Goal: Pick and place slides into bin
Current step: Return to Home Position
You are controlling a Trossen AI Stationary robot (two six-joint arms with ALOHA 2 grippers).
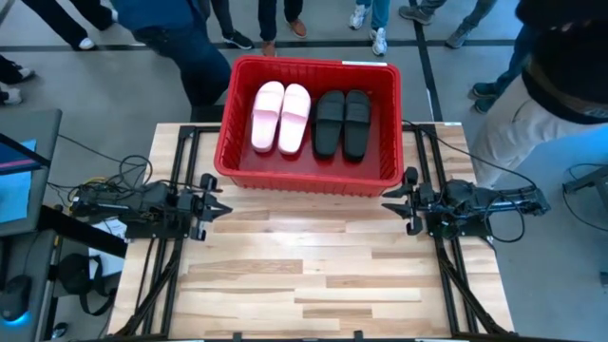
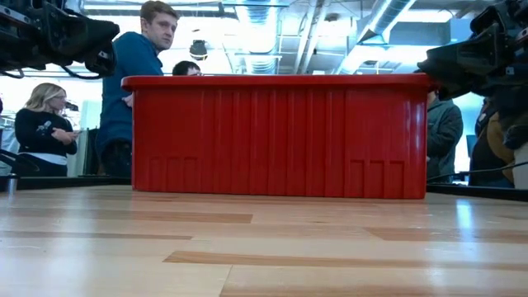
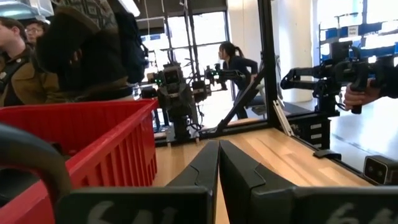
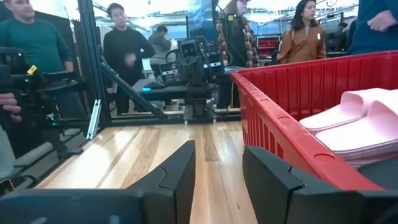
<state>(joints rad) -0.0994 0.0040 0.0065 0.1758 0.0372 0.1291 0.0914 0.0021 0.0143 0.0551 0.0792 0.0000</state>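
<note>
Left pincer (image 1: pixel 220 199) shut, empty, left table (image 1: pixel 313 275) edge; right pincer (image 1: pixel 388 199) slightly open, empty. Retract level, clear of the bin (image 1: pixel 309 180).

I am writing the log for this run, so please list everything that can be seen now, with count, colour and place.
bin: one, red, at the table's far edge, in the middle.
pink slides: two show, pale pink, side by side in the bin's left half; any beneath are hidden.
black slides: two show, black, side by side in the bin's right half; any beneath are hidden.
table: one, pale wood planks, under the bin.
people: several, standing beyond the table's far side.
left gripper: one, dark, shut, near the bin's near left corner, holding nothing.
right gripper: one, dark, open, near the bin's near right corner, holding nothing.
</note>
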